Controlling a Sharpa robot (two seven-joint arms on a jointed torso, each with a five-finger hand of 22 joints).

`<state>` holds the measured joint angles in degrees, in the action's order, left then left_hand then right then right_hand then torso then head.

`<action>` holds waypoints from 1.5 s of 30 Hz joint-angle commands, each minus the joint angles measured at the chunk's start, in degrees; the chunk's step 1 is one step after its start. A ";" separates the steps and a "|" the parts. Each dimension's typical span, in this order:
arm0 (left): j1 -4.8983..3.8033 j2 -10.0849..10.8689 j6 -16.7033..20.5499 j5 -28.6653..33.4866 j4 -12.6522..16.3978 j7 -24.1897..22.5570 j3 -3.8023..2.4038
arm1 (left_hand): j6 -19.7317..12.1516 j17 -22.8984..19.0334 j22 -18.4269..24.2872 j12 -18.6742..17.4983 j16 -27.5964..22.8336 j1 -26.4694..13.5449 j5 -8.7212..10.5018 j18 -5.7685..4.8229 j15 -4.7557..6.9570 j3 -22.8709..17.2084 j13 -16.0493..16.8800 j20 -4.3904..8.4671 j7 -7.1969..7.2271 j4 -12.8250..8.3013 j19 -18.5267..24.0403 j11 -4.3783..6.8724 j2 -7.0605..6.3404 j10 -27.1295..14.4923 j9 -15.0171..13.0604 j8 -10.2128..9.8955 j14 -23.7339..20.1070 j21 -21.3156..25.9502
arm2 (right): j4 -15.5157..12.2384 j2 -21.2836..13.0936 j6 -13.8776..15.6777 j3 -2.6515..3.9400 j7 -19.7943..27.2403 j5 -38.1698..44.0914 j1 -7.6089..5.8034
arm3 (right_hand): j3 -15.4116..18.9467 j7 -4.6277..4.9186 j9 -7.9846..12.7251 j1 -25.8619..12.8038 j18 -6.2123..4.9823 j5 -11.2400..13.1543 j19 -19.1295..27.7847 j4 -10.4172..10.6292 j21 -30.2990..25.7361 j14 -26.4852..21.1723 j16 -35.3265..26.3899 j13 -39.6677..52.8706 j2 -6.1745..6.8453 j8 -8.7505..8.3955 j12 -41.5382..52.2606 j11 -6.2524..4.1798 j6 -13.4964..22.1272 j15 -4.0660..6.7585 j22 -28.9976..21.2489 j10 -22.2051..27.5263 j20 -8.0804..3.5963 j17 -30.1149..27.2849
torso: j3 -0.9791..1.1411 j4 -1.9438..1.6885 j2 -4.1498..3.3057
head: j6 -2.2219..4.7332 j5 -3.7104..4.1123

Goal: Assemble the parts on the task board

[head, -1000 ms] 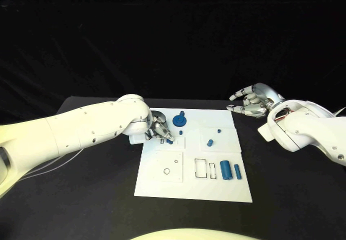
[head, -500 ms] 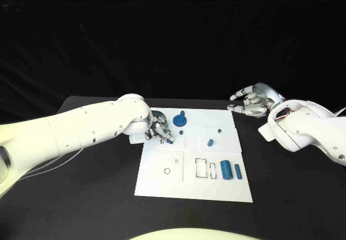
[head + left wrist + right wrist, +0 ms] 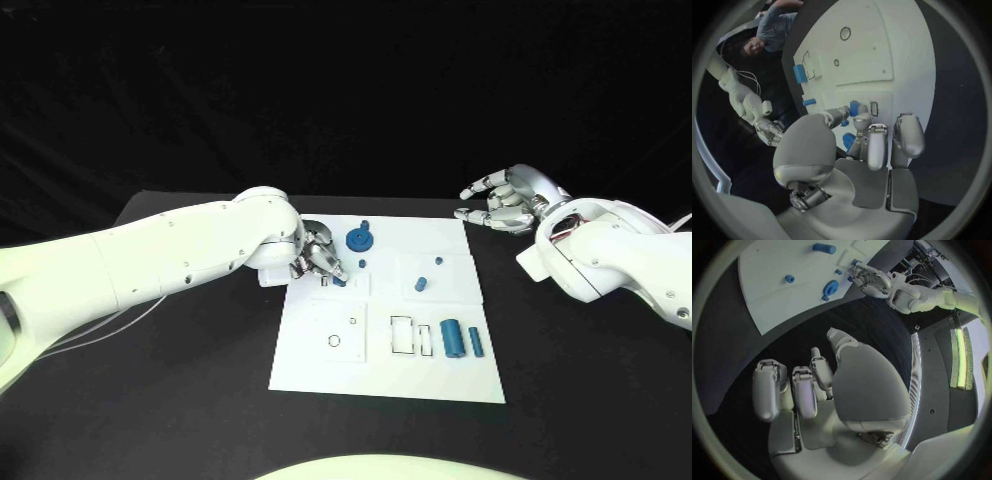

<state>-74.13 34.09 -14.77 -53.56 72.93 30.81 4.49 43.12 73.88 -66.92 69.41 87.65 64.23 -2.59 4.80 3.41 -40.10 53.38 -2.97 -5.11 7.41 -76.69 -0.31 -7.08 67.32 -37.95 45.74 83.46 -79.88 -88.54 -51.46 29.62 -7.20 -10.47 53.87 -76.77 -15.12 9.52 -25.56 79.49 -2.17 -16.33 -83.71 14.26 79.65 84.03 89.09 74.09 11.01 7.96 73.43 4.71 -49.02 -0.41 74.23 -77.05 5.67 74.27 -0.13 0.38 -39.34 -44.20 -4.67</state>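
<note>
The left hand (image 3: pixel 319 262) hovered low over the white board's (image 3: pixel 387 385) far-left part, its fingertips (image 3: pixel 862 119) pinching a small blue peg (image 3: pixel 854 108) just beside a little rectangular slot (image 3: pixel 874 108); the peg appeared to stand roughly upright. That slot lay just left of the fingers, so a short move toward it seemed next. The right hand (image 3: pixel 503 202) hung off the board's far-right corner over the black counter (image 3: pixel 188 400), fingers loosely curled, holding nothing. A blue gear (image 3: pixel 359 239) stood close beyond the left hand, leaving tight room there.

White task board (image 3: pixel 378 375) mid-table, small blue parts (image 3: pixel 460 339) scattered on it
</note>
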 commanded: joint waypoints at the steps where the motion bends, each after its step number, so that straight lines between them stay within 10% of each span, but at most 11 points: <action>1: 0.12 -0.07 -0.07 -0.04 0.05 0.11 0.11 | 3.66 14.15 -1.11 1.24 1.24 0.43 -2.03 -0.38 0.76 -9.07 1.32 0.58 2.27 -3.10 -1.05 1.39 0.96 4.43 -8.97 4.55 5.89 -1.24 | 0.00 0.04 -0.13 0.01 0.10 0.09 0.00 | -0.15 0.08 0.40 0.37 -0.45 -1.27 -1.28 1.23 -0.84 4.97 -0.94 -0.21 0.46 0.49 -0.47 -0.09 -0.25 0.12 9.05 0.94 0.51 12.01 | -0.01 0.00 -0.01 | -0.06 -0.03; 45: 0.12 -1.55 -0.55 -0.42 -0.81 0.00 0.46 | 8.10 15.17 -4.38 3.61 1.80 -4.85 -2.77 -1.01 2.38 -9.86 5.75 2.14 4.64 -4.38 -3.09 3.41 1.67 8.74 -14.04 8.55 6.24 -2.57 | 0.03 -0.07 -0.17 0.01 0.13 0.09 0.00 | -0.23 0.08 0.42 0.39 -0.45 -1.32 -1.28 1.26 -0.86 4.97 -0.95 -0.18 0.49 0.50 -0.42 -0.10 -0.24 0.12 9.04 0.90 0.50 12.00 | 0.01 0.04 0.01 | -0.39 0.13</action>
<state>-74.14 32.84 -15.06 -53.98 71.96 30.86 4.82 45.49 73.88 -70.21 71.92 88.32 58.60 -2.62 4.78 4.97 -42.39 58.10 -1.04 -3.59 5.13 -78.62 1.37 -7.08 70.65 -44.83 48.81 83.59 -81.64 -88.49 -51.52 29.59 -7.20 -10.45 53.88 -76.77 -15.28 9.52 -25.55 79.49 -2.17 -16.78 -83.71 14.42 79.65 84.03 89.08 74.08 11.01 7.96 73.43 4.71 -49.02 -0.41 74.23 -77.05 5.66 74.27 -0.09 0.45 -39.34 -44.56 -4.58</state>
